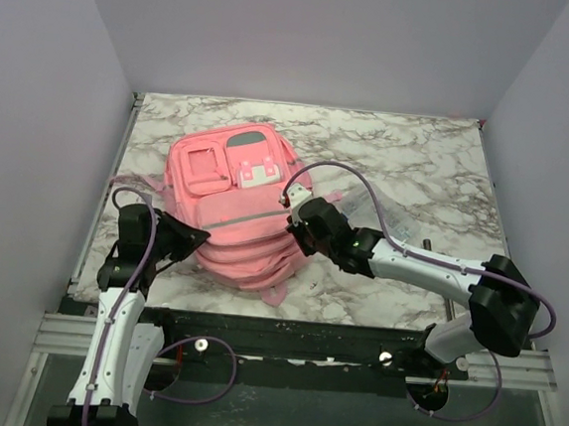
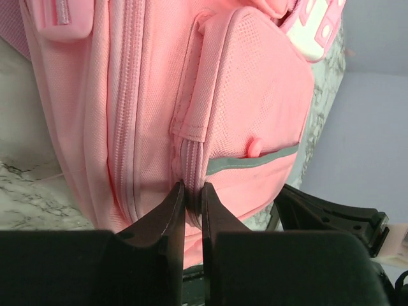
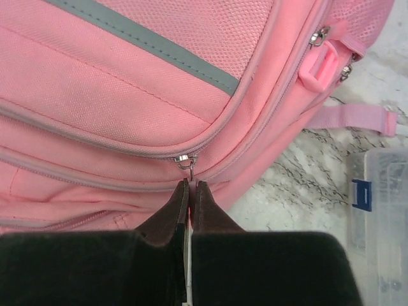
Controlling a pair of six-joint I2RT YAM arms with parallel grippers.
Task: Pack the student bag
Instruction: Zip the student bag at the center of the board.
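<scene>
The student bag (image 1: 227, 208), a soft pink backpack with grey trim and a white patch, lies flat on the marble table (image 1: 390, 143). My left gripper (image 1: 198, 238) is at the bag's near left edge. In the left wrist view it (image 2: 193, 191) is shut on a raised zipper seam of the bag (image 2: 255, 108). My right gripper (image 1: 294, 232) is at the bag's right side. In the right wrist view it (image 3: 192, 186) is shut on the pull tab hanging from a metal zipper slider (image 3: 184, 159) on the bag (image 3: 127, 95).
A clear plastic box (image 3: 377, 217) with a blue latch lies on the marble right of the bag, seen also from above as a clear box (image 1: 403, 223). A pink strap (image 3: 357, 118) trails toward it. Walls stand on three sides of the table.
</scene>
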